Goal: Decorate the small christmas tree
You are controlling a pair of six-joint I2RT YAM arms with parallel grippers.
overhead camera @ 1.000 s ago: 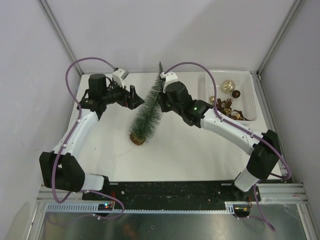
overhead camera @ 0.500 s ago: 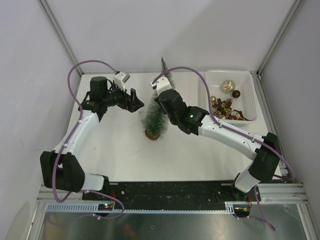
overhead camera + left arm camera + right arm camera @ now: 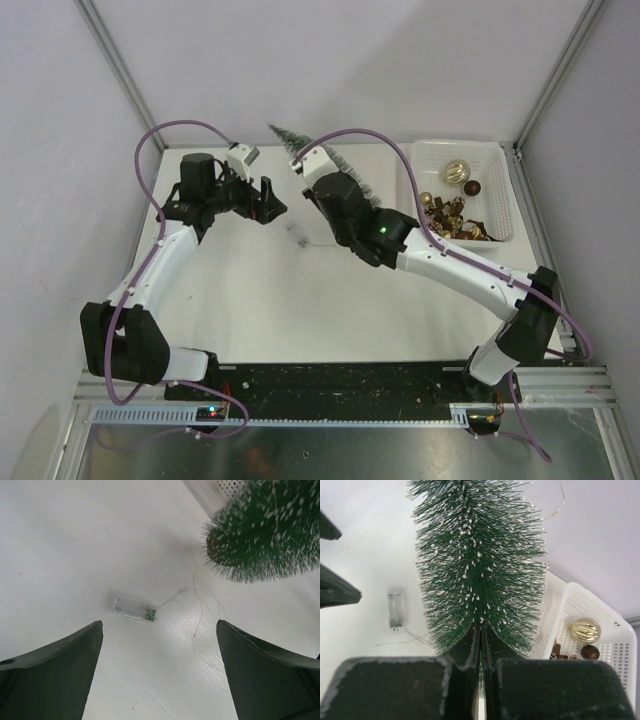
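item: the small christmas tree [image 3: 477, 565]. frosted dark green bristles flecked with white. held in the air over the far middle of the white surface [image 3: 300, 310], not upright: in the top view it lies slanted, its thin tip toward the back wall on the left, its wider part toward the basket. much of its length there is hidden behind the right arm. its base cannot be made out.

item: right gripper [image 3: 479, 640]. jaws closed tight on the tree, pressed in among the bristles, so that the tree runs straight away from the wrist camera.

item: left gripper [image 3: 157, 625]. jaws spread wide, nothing between them. it hovers over the far left of the surface, just beside the tree and not touching it; the bristly end of the tree shows at the upper right of its wrist view.

item: battery box [image 3: 134, 609]. small, clear, lying flat on the surface below and between the two grippers. a thin wire [image 3: 196, 612] trails from it toward the tree.

item: white mesh basket [image 3: 500, 150]. at the far right corner of the surface, near the tree. contents: one ribbed gold ball [image 3: 584, 630], one dark brown ball [image 3: 590, 651], and a heap of small gold pieces too small to tell apart.
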